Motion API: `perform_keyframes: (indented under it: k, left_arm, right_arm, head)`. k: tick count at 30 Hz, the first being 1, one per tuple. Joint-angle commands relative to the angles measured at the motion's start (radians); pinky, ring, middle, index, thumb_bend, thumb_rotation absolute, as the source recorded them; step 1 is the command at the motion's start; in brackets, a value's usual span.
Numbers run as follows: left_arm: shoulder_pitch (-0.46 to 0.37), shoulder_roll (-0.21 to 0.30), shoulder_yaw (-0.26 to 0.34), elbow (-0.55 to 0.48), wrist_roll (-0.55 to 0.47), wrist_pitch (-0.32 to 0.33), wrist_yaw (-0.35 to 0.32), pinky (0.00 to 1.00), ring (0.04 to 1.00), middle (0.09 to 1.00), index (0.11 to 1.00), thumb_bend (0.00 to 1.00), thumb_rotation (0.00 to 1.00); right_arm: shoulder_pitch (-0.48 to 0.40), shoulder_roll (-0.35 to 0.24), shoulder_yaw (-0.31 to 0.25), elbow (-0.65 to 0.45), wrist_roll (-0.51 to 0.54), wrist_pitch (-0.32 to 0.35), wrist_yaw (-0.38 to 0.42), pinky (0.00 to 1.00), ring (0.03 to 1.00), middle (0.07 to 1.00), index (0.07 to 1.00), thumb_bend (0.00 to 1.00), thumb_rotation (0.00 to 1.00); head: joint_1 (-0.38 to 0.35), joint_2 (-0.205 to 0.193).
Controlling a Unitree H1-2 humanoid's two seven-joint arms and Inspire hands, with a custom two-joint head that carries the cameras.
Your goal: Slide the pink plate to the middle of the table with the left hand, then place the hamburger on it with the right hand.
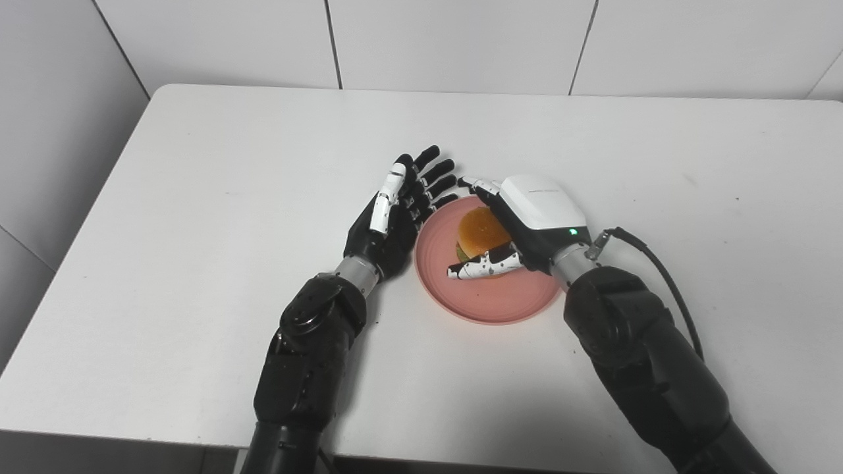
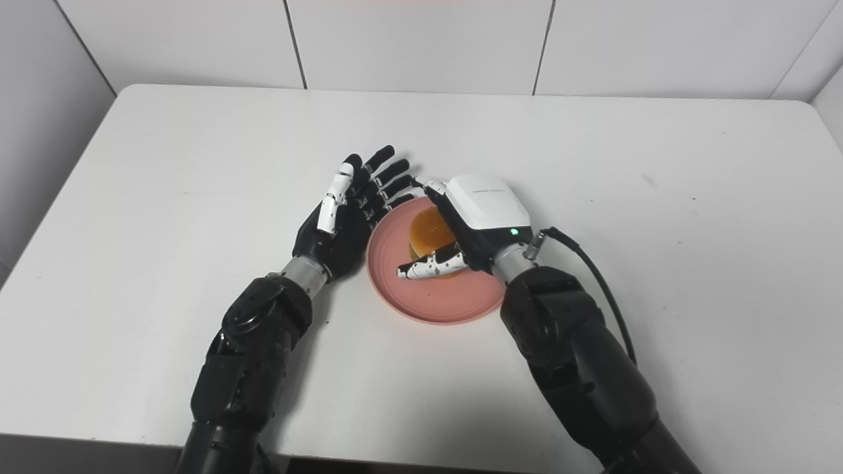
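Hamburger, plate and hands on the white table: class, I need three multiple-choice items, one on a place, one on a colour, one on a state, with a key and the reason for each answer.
1. Where is the hamburger?
A. On the bare table, left of the plate
B. Over the pink plate, within the right hand
C. At the table's far edge

2. What colour is the plate?
A. Blue
B. Green
C. Pink

3. How is the left hand?
A. Open, fingers spread, beside the plate's left rim
B. Closed round the hamburger
C. Out of view

Key: 1 B, the bun shows above the plate's middle with the right hand's thumb and fingers around it. 2 C, the rim and floor are plainly pink. 3 A, its fingers are apart and hold nothing.
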Motion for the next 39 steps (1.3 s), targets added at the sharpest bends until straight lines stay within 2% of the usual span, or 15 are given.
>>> perform_keyframes:
  k: [1, 5, 8, 9, 14, 16, 19, 22, 25, 27, 29, 31, 32, 34, 39]
  left_arm:
    - [0.041, 0.007, 0.004, 0.037, 0.010, 0.077, 0.019, 0.88, 0.918, 0.907, 0.918, 0.39, 1.00]
    - [0.040, 0.011, 0.003, 0.040, 0.012, 0.071, 0.012, 0.88, 0.923, 0.912, 0.920, 0.39, 1.00]
    - [0.040, 0.011, 0.008, 0.045, 0.008, 0.066, 0.008, 0.89, 0.929, 0.916, 0.916, 0.40, 1.00]
    - [0.041, 0.009, 0.010, 0.044, 0.007, 0.068, 0.010, 0.90, 0.930, 0.917, 0.913, 0.40, 1.00]
    - [0.039, 0.008, 0.014, 0.052, 0.013, 0.058, 0.009, 0.90, 0.923, 0.917, 0.906, 0.41, 1.00]
    - [0.039, 0.007, 0.019, 0.056, 0.011, 0.053, 0.008, 0.90, 0.918, 0.912, 0.895, 0.41, 1.00]
    - [0.042, 0.013, 0.022, 0.058, 0.017, 0.036, 0.003, 0.90, 0.909, 0.906, 0.891, 0.41, 1.00]
    - [0.046, 0.018, 0.021, 0.058, 0.038, 0.007, 0.008, 0.90, 0.904, 0.911, 0.908, 0.39, 1.00]
    - [0.058, 0.033, 0.003, 0.053, 0.091, -0.071, 0.004, 0.95, 0.939, 0.942, 0.939, 0.39, 1.00]
    - [0.067, 0.044, -0.009, 0.047, 0.123, -0.117, -0.001, 0.99, 0.988, 0.988, 0.988, 0.40, 1.00]
    - [0.078, 0.056, -0.018, 0.037, 0.151, -0.150, -0.001, 1.00, 0.997, 0.997, 0.997, 0.40, 1.00]
    - [0.090, 0.068, -0.026, 0.025, 0.180, -0.181, 0.001, 1.00, 1.000, 1.000, 1.000, 0.42, 1.00]
    - [0.099, 0.073, -0.030, 0.017, 0.200, -0.207, 0.006, 1.00, 1.000, 1.000, 1.000, 0.42, 1.00]
    - [0.115, 0.087, -0.042, 0.006, 0.253, -0.257, 0.017, 1.00, 1.000, 1.000, 1.000, 0.39, 1.00]
    - [0.143, 0.124, -0.067, -0.008, 0.345, -0.337, 0.022, 1.00, 1.000, 1.000, 1.000, 0.39, 1.00]
  right_arm:
    - [-0.041, -0.002, -0.011, -0.045, -0.007, -0.044, -0.004, 0.58, 0.741, 0.835, 0.890, 0.85, 0.52]
    - [-0.043, -0.003, -0.015, -0.057, -0.010, -0.040, 0.007, 0.59, 0.739, 0.834, 0.894, 0.86, 0.53]
    - [-0.043, -0.004, -0.022, -0.082, -0.013, -0.029, 0.026, 0.61, 0.748, 0.854, 0.916, 0.88, 0.62]
    - [-0.041, -0.004, -0.027, -0.089, -0.010, -0.030, 0.026, 0.63, 0.772, 0.871, 0.930, 0.90, 0.66]
    - [-0.030, -0.007, -0.058, -0.122, 0.017, -0.054, 0.009, 0.72, 0.857, 0.918, 0.968, 0.95, 0.71]
    - [-0.018, -0.008, -0.088, -0.140, 0.059, -0.078, -0.019, 0.75, 0.889, 0.936, 0.979, 0.97, 0.73]
    - [0.007, -0.007, -0.151, -0.155, 0.150, -0.127, -0.072, 0.83, 0.945, 0.984, 0.997, 0.96, 0.82]
    - [0.033, 0.001, -0.205, -0.168, 0.211, -0.131, -0.094, 0.77, 0.951, 0.999, 1.000, 0.93, 0.94]
    - [0.088, 0.015, -0.284, -0.151, 0.298, -0.161, -0.167, 0.74, 0.947, 1.000, 1.000, 0.91, 0.99]
    - [0.120, 0.025, -0.319, -0.137, 0.343, -0.183, -0.205, 0.76, 0.951, 1.000, 1.000, 0.92, 1.00]
    - [0.150, 0.035, -0.342, -0.128, 0.374, -0.209, -0.245, 0.80, 0.963, 1.000, 1.000, 0.90, 1.00]
    - [0.178, 0.048, -0.361, -0.119, 0.401, -0.241, -0.293, 0.88, 0.977, 1.000, 0.999, 0.79, 1.00]
    - [0.197, 0.056, -0.374, -0.113, 0.420, -0.261, -0.321, 0.88, 0.978, 1.000, 0.999, 0.78, 1.00]
    - [0.227, 0.071, -0.399, -0.099, 0.459, -0.291, -0.359, 0.91, 0.987, 1.000, 0.997, 0.70, 1.00]
    - [0.274, 0.083, -0.421, -0.076, 0.510, -0.341, -0.399, 0.94, 0.985, 1.000, 0.987, 0.58, 1.00]
  head:
    - [0.001, 0.000]
    - [-0.002, -0.001]
    - [-0.005, -0.003]
    - [-0.005, -0.003]
    - [-0.011, -0.009]
    - [-0.012, -0.010]
    - [-0.016, -0.016]
    - [-0.019, -0.020]
    - [-0.030, -0.026]
    - [-0.037, -0.027]
    - [-0.044, -0.028]
    - [-0.048, -0.028]
    - [-0.051, -0.028]
    - [-0.058, -0.028]
    - [-0.079, -0.028]
